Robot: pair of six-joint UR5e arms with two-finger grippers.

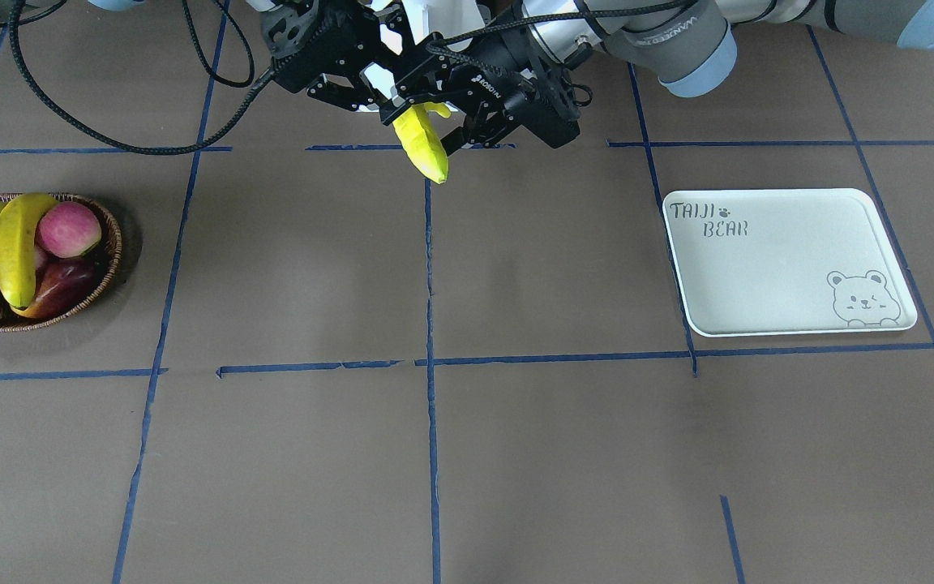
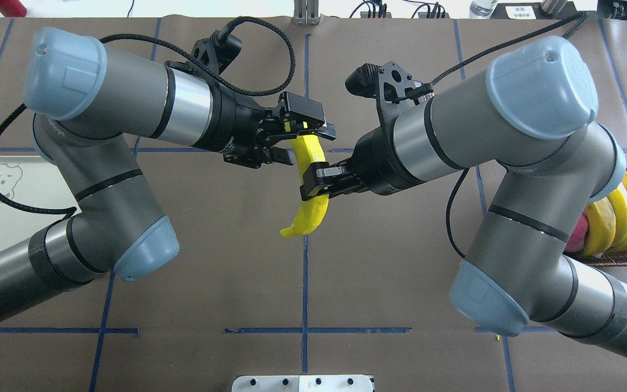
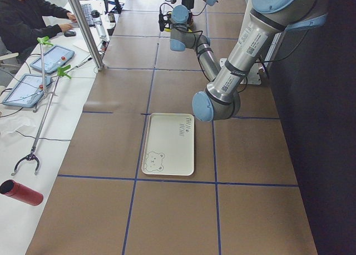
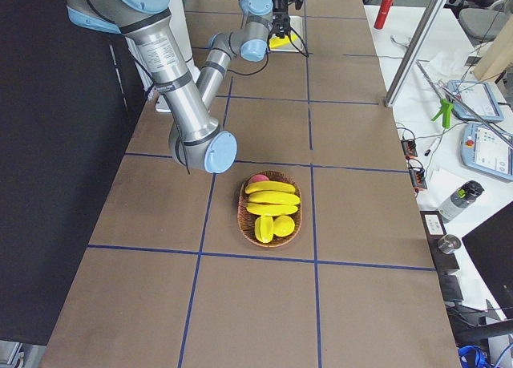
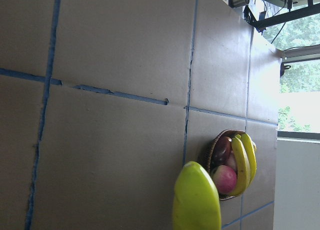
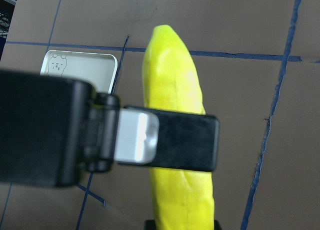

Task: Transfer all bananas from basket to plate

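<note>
Midway above the surface, the right end effector (image 2: 313,183) is clamping one banana (image 2: 314,215) at mid-length. This is leaving its upper end free for the left end effector (image 2: 302,144), whose grip cannot be told. The basket (image 1: 111,243) and plate (image 1: 759,268) are sitting well apart, probably requiring this handover.

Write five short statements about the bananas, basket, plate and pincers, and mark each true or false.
1. The plate holds no banana. True.
2. The right pincer is shut on a banana. True.
3. That banana lies on the table. False: it hangs in the air.
4. The basket holds only bananas. False: a pink fruit lies in it too.
5. The left pincer hovers over the plate. False: it is at one end of the held banana, away from the plate.
</note>
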